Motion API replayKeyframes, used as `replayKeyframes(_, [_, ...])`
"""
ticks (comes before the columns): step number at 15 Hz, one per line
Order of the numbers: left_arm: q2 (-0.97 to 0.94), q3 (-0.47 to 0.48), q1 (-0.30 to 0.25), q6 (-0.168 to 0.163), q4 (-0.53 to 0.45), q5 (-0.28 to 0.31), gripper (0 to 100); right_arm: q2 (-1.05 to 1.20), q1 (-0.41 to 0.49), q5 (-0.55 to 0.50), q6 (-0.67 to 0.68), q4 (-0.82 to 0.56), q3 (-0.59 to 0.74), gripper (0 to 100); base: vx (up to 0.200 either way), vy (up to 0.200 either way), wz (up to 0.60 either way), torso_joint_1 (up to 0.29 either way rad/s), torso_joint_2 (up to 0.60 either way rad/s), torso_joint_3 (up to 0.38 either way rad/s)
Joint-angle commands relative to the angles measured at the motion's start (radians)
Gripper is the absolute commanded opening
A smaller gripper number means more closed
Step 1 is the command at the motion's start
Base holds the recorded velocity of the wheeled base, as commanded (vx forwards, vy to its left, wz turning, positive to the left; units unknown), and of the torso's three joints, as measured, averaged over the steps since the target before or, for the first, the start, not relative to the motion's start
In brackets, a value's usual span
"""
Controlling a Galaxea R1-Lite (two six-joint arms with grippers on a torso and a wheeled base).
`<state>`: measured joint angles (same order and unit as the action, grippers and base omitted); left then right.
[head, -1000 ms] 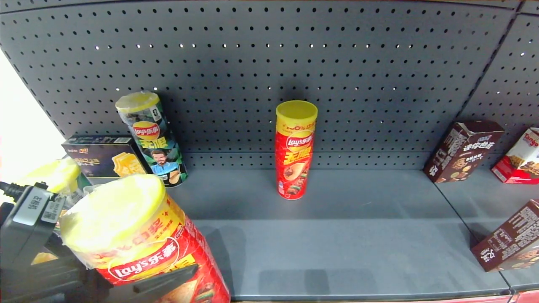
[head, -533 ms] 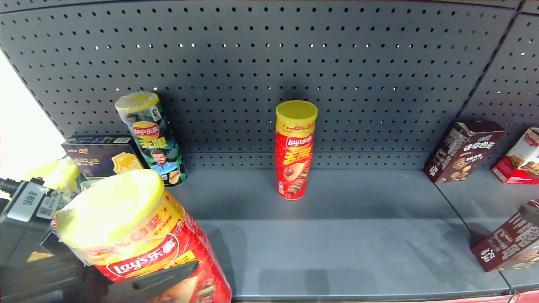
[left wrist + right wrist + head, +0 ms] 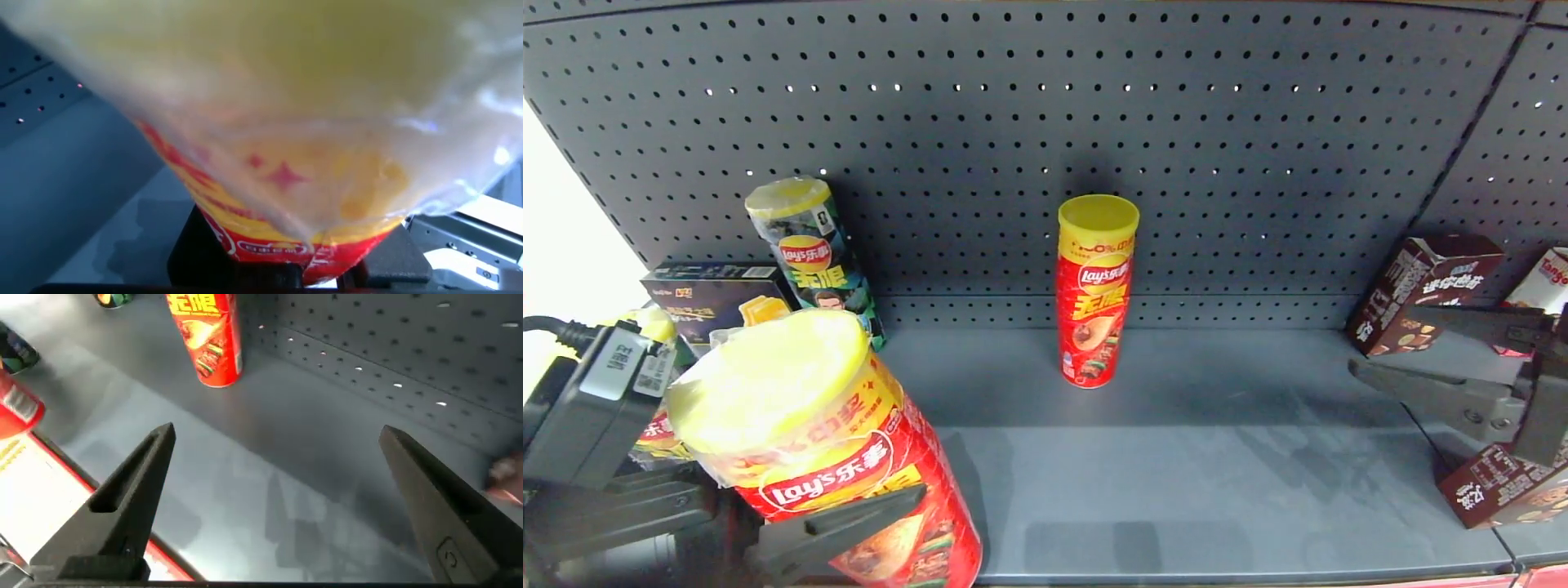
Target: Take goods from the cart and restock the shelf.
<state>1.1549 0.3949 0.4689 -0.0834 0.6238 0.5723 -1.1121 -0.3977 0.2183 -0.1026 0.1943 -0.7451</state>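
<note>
While my left end effector (image 3: 841, 506) pinches a can (image 3: 825, 441) at the front left of the shelf (image 3: 1176, 474), I judge it not yet placed. A second can (image 3: 1094, 294) already stands at the back; my right end effector (image 3: 1380, 341) is spread, empty.

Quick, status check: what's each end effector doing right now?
Left end effector: closed, holding the red chip can.
Right end effector: open, holding nothing.
</note>
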Motion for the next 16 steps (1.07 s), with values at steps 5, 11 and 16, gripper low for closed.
replayKeyframes(5, [0.017,-0.007,-0.006,0.001,0.001,0.000,0,-0.328,-0.033,-0.005,-0.002,0.126,-0.183,100,0.000,0.000,0.00,0.000,0.00,0.000])
replayKeyframes(11, [0.020,-0.008,-0.007,0.001,0.001,0.000,0,-0.491,-0.043,0.208,-0.128,0.251,-0.267,100,0.000,0.000,0.00,0.000,0.00,0.000])
replayKeyframes(16, [0.017,-0.016,-0.007,0.002,0.001,0.000,0,-0.606,-0.024,0.421,-0.172,0.284,-0.367,100,0.000,0.000,0.00,0.000,0.00,0.000])
